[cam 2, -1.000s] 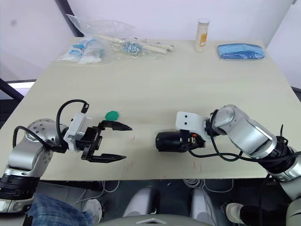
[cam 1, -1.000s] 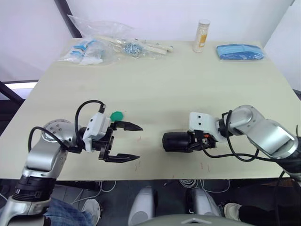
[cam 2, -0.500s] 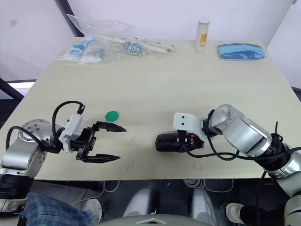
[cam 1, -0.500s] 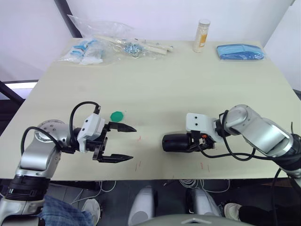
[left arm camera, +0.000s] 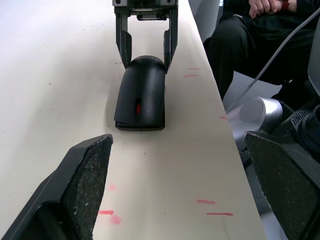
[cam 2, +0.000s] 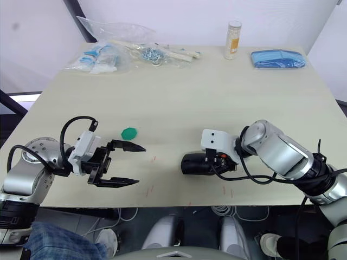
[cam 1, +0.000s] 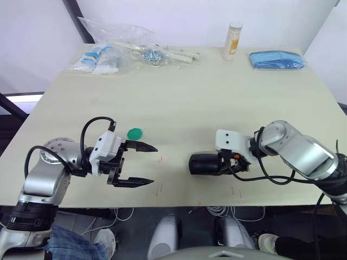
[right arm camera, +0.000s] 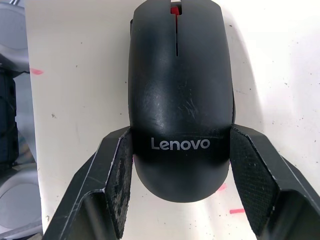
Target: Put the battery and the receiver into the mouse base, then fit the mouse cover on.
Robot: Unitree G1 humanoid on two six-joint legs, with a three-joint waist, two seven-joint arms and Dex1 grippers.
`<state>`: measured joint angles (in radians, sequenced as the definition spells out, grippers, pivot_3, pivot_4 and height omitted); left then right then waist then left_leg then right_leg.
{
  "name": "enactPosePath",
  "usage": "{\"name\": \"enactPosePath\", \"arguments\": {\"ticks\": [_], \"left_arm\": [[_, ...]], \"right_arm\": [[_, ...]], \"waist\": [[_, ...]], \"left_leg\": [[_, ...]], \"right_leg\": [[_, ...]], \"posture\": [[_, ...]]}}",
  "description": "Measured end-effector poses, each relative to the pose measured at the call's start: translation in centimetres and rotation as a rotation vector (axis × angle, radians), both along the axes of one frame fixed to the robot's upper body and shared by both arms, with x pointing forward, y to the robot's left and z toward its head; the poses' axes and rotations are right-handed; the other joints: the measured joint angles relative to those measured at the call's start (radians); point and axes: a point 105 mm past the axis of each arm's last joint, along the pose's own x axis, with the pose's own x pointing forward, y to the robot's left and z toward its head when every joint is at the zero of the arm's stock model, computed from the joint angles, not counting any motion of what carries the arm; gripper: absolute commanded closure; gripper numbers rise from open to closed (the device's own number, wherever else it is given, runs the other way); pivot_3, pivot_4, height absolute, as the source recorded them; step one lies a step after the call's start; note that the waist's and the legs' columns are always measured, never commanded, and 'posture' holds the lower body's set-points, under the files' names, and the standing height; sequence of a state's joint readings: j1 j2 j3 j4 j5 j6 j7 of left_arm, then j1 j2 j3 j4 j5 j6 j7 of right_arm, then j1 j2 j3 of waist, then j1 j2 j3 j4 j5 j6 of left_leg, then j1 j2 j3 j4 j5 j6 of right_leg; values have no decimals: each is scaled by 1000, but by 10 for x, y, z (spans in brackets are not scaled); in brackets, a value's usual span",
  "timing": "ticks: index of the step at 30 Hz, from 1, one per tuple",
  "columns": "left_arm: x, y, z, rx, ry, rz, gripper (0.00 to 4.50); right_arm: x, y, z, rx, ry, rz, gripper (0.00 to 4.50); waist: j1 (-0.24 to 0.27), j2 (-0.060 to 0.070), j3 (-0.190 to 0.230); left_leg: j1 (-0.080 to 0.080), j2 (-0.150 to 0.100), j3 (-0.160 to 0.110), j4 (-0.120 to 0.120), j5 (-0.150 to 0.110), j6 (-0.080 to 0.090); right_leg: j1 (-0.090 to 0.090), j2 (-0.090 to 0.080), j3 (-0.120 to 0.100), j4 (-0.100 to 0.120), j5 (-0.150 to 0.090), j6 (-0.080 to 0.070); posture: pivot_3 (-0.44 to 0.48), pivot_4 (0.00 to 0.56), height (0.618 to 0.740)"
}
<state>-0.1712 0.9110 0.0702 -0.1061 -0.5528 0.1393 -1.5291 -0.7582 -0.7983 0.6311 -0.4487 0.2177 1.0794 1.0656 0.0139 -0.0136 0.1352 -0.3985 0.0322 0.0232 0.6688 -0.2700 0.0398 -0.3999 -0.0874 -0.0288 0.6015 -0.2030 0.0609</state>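
Note:
The black mouse [cam 1: 205, 164] lies on the table near the front edge. Its smooth mouse cover [right arm camera: 179, 90], marked Lenovo, sits on the mouse base, with a red wheel at the nose. My right gripper [cam 1: 219, 162] is shut on the mouse's rear, its pads [right arm camera: 121, 175] pressed to both sides. The same grip shows from the front in the left wrist view, around the mouse [left arm camera: 141, 92]. My left gripper [cam 1: 153, 165] stands open and empty to the left of the mouse, a hand's width away. The battery and the receiver are hidden.
A round green disc [cam 1: 134, 132] lies just behind the left gripper. Clear bags of parts [cam 1: 108, 51], a small bottle [cam 1: 233, 40] and a blue cloth [cam 1: 275, 59] line the table's far edge. A seated person [left arm camera: 260, 30] is beyond the table's front edge.
My left gripper has drawn back to the left, away from the mouse, still open. The right gripper and the mouse have shifted very slightly to the right.

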Motion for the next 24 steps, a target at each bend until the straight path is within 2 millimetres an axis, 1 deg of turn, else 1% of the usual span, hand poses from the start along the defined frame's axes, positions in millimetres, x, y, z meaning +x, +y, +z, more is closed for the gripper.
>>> {"name": "enactPosePath", "arguments": {"ticks": [6, 23, 24], "left_arm": [[-1, 0, -2, 0, 1, -1, 0], [-2, 1, -6, -1, -6, 2, 0], [-2, 1, -6, -1, -8, 1, 0]], "right_arm": [[2, 2, 1, -17, -3, 27, 2211], [4, 1, -3, -21, 13, 25, 2211], [4, 1, -3, -21, 13, 26, 1411]], "waist": [[-1, 0, 0], [-1, 0, 0], [-1, 0, 0]], "left_leg": [[0, 0, 0, 0, 0, 0], [0, 0, 0, 0, 0, 0], [0, 0, 0, 0, 0, 0]], "right_leg": [[0, 0, 0, 0, 0, 0], [0, 0, 0, 0, 0, 0], [0, 0, 0, 0, 0, 0]], "posture": [[0, 150, 740], [0, 150, 740], [0, 150, 740]]}}
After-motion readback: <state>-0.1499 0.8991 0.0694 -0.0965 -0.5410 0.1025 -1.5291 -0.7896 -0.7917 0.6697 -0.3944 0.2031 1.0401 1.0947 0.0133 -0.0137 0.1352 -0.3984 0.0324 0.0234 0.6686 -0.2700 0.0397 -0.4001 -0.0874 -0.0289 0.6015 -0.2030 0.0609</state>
